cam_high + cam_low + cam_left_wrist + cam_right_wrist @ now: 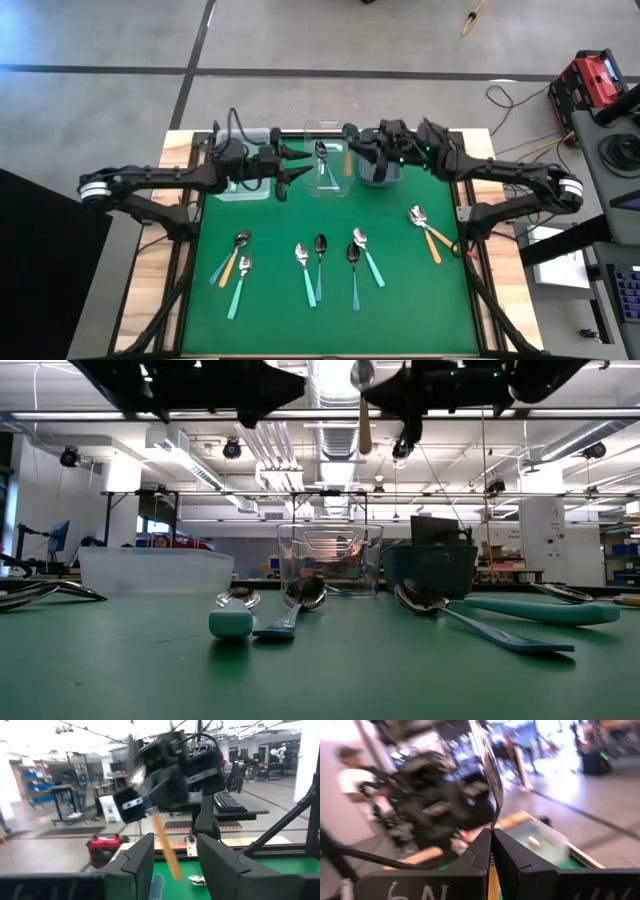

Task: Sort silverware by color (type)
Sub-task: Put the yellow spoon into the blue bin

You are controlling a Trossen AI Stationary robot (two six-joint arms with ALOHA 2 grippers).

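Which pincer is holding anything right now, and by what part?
The right pincer grips an orange spoon at the handle, near the neck, bowl up. The left pincer is open, empty.

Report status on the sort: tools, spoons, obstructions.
Right tool shut on orange spoon, above clear bin. Left tool open, empty, alongside. Nine spoons on mat. Nothing obstructing.

Floor: grey concrete, crossed by dark lines.
Ceiling: open, with pale ducts and long light strips.
Lighting: bright overhead lamps hang from rails.
Furniture: a desk with a keyboard stands close by; dark metal frames rise behind the table.
Floor items: a red case and loose cables lie at the right.
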